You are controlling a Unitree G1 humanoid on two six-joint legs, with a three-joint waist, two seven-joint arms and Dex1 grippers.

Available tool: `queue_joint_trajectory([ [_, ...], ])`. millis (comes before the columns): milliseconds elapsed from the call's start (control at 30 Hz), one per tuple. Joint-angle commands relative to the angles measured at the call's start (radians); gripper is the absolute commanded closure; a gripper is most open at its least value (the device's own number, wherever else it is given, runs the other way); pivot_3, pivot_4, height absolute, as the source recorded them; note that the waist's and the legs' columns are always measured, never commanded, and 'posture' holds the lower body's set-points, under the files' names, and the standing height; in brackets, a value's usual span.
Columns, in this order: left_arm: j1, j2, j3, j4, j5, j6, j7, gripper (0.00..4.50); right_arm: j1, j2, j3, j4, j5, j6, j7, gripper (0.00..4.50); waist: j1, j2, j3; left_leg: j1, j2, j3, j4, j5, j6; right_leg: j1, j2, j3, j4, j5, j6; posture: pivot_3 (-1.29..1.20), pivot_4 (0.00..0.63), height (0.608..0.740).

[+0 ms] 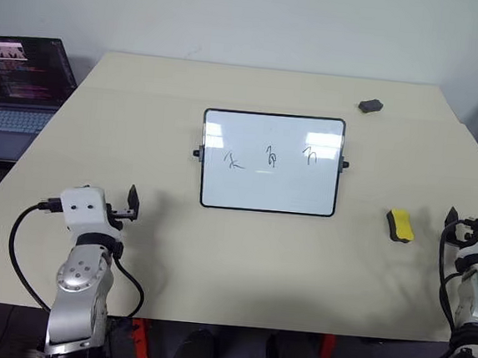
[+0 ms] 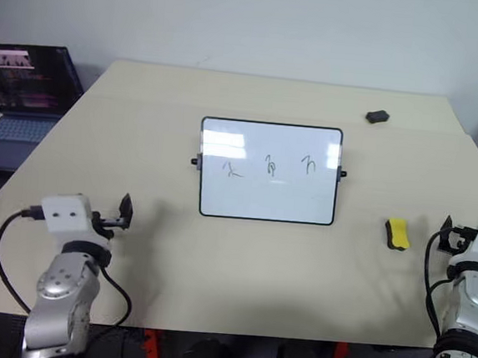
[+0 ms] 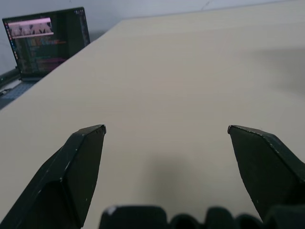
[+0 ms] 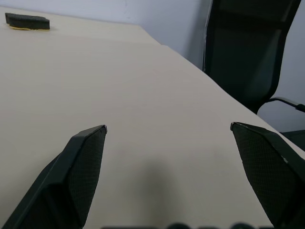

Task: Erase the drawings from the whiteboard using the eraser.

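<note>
The whiteboard (image 1: 270,192) stands propped at the middle of the table, glossy white with a thin black frame. Across its upper half run the drawings, three small dark scribbles (image 1: 234,163), (image 1: 271,155), (image 1: 310,157). The eraser (image 1: 400,225), a small yellow block, lies on the table to the right of the board. My right gripper (image 4: 168,129) is open and empty just right of the eraser, near the table's right edge. At the front left, my left gripper (image 3: 167,130) is open over bare table, well short of the board.
An open laptop (image 1: 21,84) sits off the table's left side. A small dark grey lump (image 1: 370,106) lies at the far right of the table (image 1: 215,261). A black chair (image 4: 248,52) stands beyond the right edge.
</note>
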Motion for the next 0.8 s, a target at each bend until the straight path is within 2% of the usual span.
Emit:
queue_joint_trajectory([
  [33,0.01,-0.01,0.007,-0.024,0.017,-0.032,0.021,0.0,-0.007,-0.022,-0.011,0.006,0.008,0.002,0.01,0.02,0.0,0.0,0.0,0.0,0.0,0.0,0.0,0.0,0.0,0.0,0.0,0.0,0.0,0.0,0.0,0.0,0.15,0.74],
  [267,0.052,-0.033,0.026,-0.052,0.003,-0.038,0.023,0.0,0.017,-0.017,-0.01,-0.026,0.009,-0.014,0.025,0.02,-0.001,0.0,0.0,0.0,0.0,0.0,0.0,0.0,0.0,0.0,0.0,0.0,0.0,0.0,0.0,0.0,0.15,0.74],
  [500,0.1,-0.036,0.101,-0.07,-0.041,-0.052,0.023,0.0,0.025,0.01,-0.014,-0.039,0.012,-0.037,0.009,0.02,-0.002,0.0,0.0,0.001,0.0,0.0,0.0,0.0,0.0,0.0,0.0,0.0,0.0,0.0,0.0,0.0,0.15,0.74],
  [633,0.087,-0.001,0.156,-0.072,-0.103,-0.024,-0.011,0.0,0.074,0.041,-0.024,-0.119,0.02,-0.02,-0.026,0.02,0.001,0.0,0.0,0.001,0.0,0.0,0.0,0.0,0.0,0.001,0.0,0.0,0.0,0.0,0.0,0.0,0.15,0.74],
  [800,0.028,0.118,0.191,-0.048,-0.151,0.01,-0.087,0.0,0.163,0.068,-0.011,-0.311,0.026,0.039,-0.024,0.02,0.003,0.001,0.0,0.001,0.001,-0.001,0.0,0.0,0.0,0.001,0.0,-0.001,0.001,0.0,0.0,0.0,0.15,0.74],
])
